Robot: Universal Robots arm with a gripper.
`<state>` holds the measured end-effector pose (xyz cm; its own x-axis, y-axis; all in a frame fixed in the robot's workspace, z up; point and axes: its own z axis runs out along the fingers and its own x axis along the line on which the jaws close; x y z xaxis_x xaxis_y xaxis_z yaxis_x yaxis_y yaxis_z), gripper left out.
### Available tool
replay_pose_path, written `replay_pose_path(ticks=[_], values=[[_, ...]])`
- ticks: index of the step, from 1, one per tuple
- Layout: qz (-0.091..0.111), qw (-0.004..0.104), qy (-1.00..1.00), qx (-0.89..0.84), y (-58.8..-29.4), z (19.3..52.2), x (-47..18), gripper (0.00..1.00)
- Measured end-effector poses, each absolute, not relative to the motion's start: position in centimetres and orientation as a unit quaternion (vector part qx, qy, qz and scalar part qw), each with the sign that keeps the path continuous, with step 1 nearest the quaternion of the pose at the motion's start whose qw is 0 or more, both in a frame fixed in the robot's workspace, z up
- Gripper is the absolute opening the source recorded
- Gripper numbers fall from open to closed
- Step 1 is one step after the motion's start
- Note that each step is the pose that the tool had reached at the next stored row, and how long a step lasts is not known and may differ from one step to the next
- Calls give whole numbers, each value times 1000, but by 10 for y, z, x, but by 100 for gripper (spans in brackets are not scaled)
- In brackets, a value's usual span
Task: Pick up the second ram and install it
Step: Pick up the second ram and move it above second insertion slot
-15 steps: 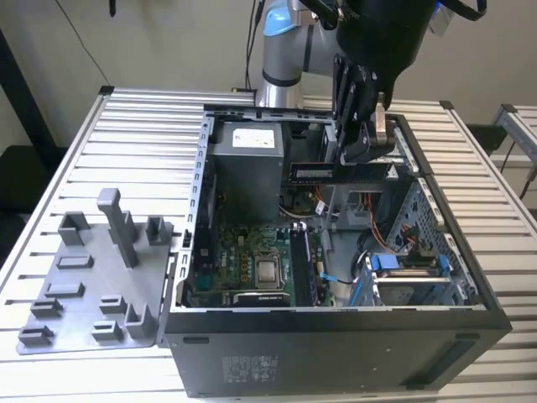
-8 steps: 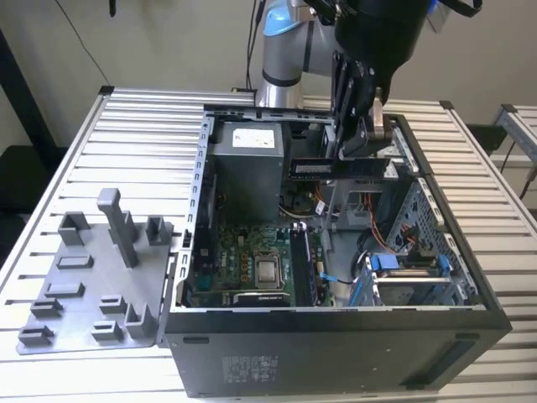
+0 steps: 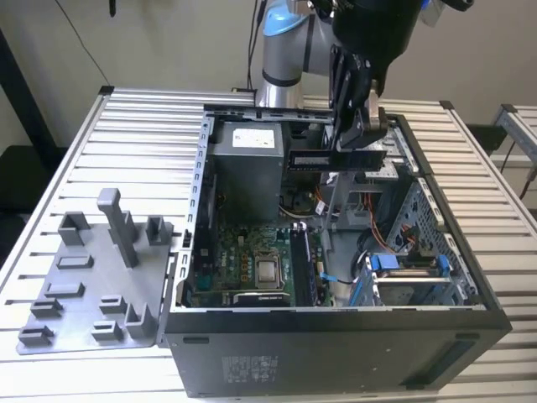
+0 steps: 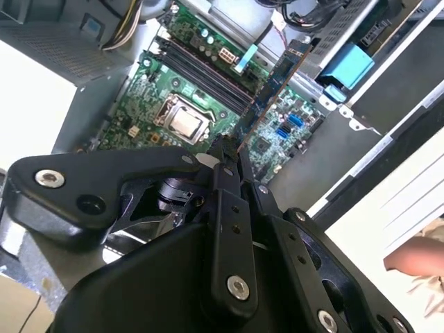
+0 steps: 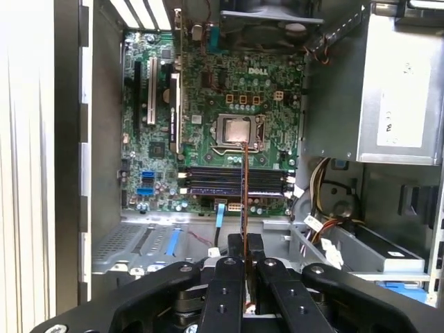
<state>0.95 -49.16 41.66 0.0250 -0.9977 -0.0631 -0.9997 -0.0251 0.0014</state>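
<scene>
Both jaws of my claw (image 3: 359,148) are pinching the second ram (image 3: 315,159) level, upper centre in the exterior view, edge toward the case (image 3: 352,340).

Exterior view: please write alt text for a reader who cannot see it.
The black end effector holds a long, thin, dark memory stick level above an open black computer case. Grey plastic fixture blocks lie at the exterior view's left.

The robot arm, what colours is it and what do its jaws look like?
The arm is a silver-grey tube with a light blue ring. The gripper is shiny black; its jaws are flat black bars joined by round silver bolts.
</scene>
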Motion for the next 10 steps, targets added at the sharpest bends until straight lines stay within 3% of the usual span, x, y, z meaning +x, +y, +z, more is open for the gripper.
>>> replay_pose_path(ticks=[10], values=[[29,27,698,-715,-468,416,9,14]])
